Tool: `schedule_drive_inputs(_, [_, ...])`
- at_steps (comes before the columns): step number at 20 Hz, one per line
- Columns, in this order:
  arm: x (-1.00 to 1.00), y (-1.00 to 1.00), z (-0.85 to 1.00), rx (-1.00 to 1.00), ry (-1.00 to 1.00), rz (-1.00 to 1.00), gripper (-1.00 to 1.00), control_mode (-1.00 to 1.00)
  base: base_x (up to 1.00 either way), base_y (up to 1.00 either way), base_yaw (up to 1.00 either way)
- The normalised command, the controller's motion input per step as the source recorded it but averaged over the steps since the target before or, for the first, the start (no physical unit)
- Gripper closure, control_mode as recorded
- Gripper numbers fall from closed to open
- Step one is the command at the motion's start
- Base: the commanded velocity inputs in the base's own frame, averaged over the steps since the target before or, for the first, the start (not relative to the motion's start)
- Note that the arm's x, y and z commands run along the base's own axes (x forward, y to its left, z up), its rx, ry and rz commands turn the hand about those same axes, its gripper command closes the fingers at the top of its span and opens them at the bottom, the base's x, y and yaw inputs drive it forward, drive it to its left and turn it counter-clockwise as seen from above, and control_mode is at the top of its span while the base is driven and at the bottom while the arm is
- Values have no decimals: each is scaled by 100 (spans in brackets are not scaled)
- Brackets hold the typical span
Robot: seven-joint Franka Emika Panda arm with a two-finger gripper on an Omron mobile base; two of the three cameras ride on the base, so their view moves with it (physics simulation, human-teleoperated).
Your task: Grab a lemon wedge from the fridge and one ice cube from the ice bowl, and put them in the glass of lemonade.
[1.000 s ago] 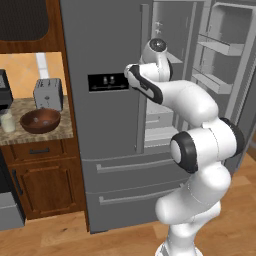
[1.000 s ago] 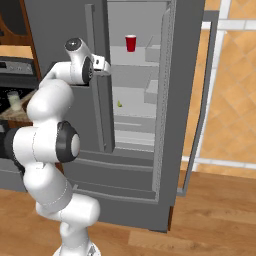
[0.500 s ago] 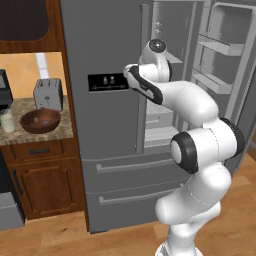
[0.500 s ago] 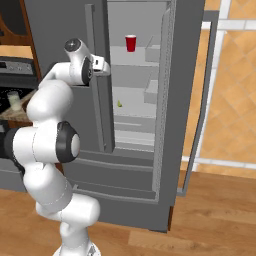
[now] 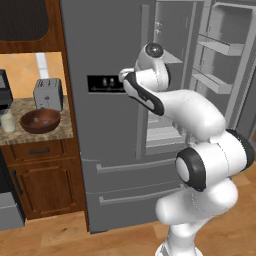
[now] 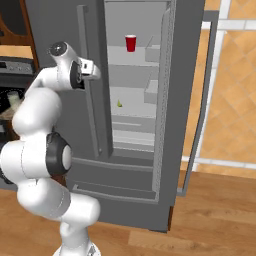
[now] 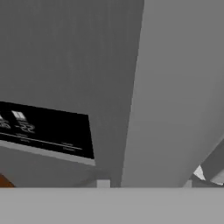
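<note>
The fridge (image 6: 130, 165) stood with its right door swung wide, so the shelves were exposed for a reach; the left door with the black dispenser panel (image 5: 105, 83) was slightly ajar. The lemon wedge (image 6: 119, 103) sat on a middle shelf, small and yellow-green, well below the red cup (image 6: 130, 43) on the top shelf and apart from it. The gripper (image 6: 92, 70) was up at the edge of the slightly open left door, beside the long bar handle (image 6: 89, 95), not inside the compartment. In the hand view the camera faced the grey door (image 7: 65, 52) and the handle close up, with the dispenser panel at the lower left, so the hand probably sat at the handle or door edge because of opening work, not picking. Finger tips were visible at the bottom of the hand view, one on each side of the handle, so the claw was around the handle. On the counter (image 5: 35, 136) to the left sat the ice bowl (image 5: 40, 120), near the toaster (image 5: 48, 93), with the glass of lemonade (image 5: 7, 121) just beside the bowl, placed close for the later drop. Cubes inside the bowl were too small to make out. Wedge not yet grabbed, judging by where it lay.
</note>
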Motion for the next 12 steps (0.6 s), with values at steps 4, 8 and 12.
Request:
schedule_drive_inputs(4, [-100,53,55,0,-5,9,100,-100,0,0,0])
schedule_drive_inputs(8, [-100,52,50,-2,-3,13,100,-100,0,0,0])
schedule_drive_inputs(12, [-100,54,39,-5,-3,13,100,-100,0,0,0])
